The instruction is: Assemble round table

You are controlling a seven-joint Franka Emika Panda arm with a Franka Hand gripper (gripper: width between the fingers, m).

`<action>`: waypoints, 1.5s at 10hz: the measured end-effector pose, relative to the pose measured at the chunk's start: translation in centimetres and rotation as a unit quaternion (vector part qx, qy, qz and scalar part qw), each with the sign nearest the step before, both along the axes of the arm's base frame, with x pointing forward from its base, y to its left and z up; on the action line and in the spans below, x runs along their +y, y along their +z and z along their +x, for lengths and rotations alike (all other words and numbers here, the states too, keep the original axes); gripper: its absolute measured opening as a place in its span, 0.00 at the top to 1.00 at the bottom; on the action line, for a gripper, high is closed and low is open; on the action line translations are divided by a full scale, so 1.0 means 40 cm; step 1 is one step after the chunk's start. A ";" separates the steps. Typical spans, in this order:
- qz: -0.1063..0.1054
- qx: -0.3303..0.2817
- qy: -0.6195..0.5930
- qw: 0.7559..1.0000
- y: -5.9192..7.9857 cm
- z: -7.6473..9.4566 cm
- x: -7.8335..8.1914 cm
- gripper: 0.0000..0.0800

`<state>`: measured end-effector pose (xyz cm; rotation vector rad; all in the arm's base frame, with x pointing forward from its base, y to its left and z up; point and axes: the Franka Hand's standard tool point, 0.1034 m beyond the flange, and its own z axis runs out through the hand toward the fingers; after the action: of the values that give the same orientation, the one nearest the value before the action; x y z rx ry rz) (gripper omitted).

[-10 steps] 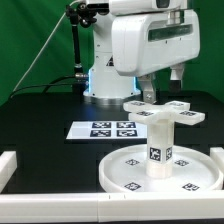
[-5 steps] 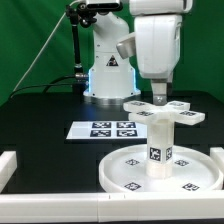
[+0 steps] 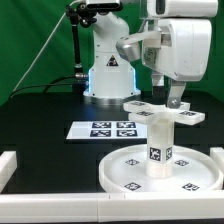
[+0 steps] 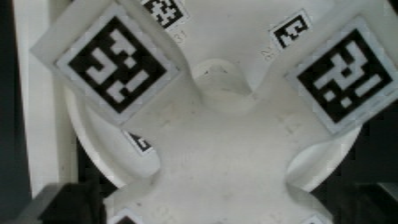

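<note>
While the cross-shaped foot sits atop the short leg, itself upright on the hub of the round disc on the black table, the arm's tool hovers just above the foot, jaws apart and gripping nothing. Judged from this, fastening the foot is in hand; next comes closing on it and twisting.

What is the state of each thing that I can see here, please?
Disc: flat on the table, rim up.
Leg: upright in the disc's centre.
Foot: lying on top of the leg, level.
Gripper: open, just above the foot, holding nothing.
Marker board: flat on the table, apart from the disc.
</note>
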<state>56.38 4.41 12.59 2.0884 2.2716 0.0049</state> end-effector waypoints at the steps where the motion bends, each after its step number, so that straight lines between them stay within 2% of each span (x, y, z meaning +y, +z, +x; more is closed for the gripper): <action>1: 0.000 0.001 -0.002 1.000 -0.002 -0.001 -0.001 0.19; 12: -0.002 0.014 -0.019 1.000 -0.044 -0.010 -0.008 0.19; 13: -0.002 0.016 -0.020 1.000 -0.048 -0.011 -0.009 0.30; 14: -0.002 0.016 -0.020 1.000 -0.049 -0.011 -0.011 0.45; 15: -0.002 0.016 -0.021 1.000 -0.049 -0.011 -0.013 0.45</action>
<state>55.93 3.91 10.65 2.1493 2.2426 -0.0344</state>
